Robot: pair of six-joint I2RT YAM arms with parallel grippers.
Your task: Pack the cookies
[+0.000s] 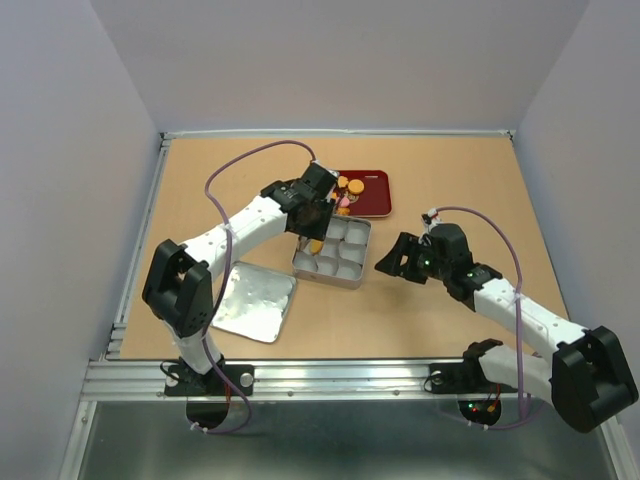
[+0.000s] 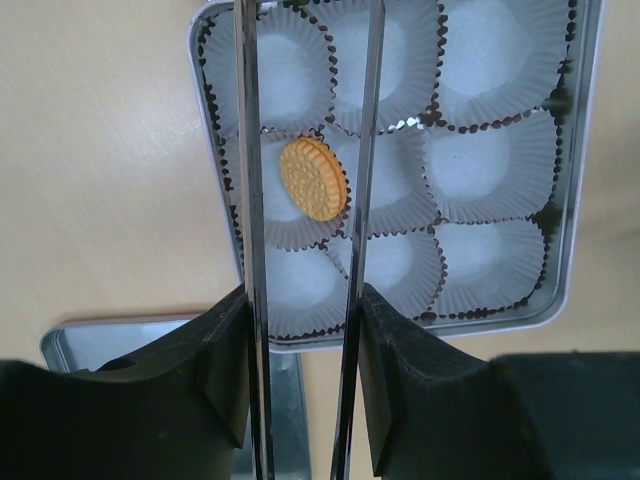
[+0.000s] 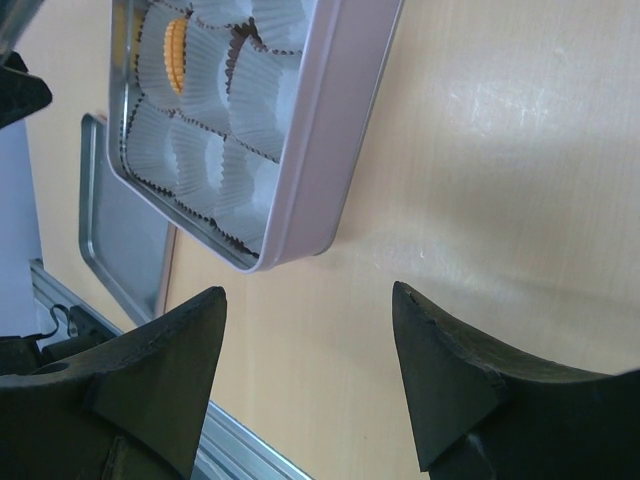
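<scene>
Tabletop (image 1: 450, 180); tin (image 3: 335, 120) holds one orange cookie (image 2: 313, 179); tray (image 1: 376, 201), several cookies (image 1: 352, 186)

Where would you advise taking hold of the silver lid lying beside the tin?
The lid lies flat on the table, inner face apparently up, so probably pinch the rim along one edge, coming from above.
</scene>
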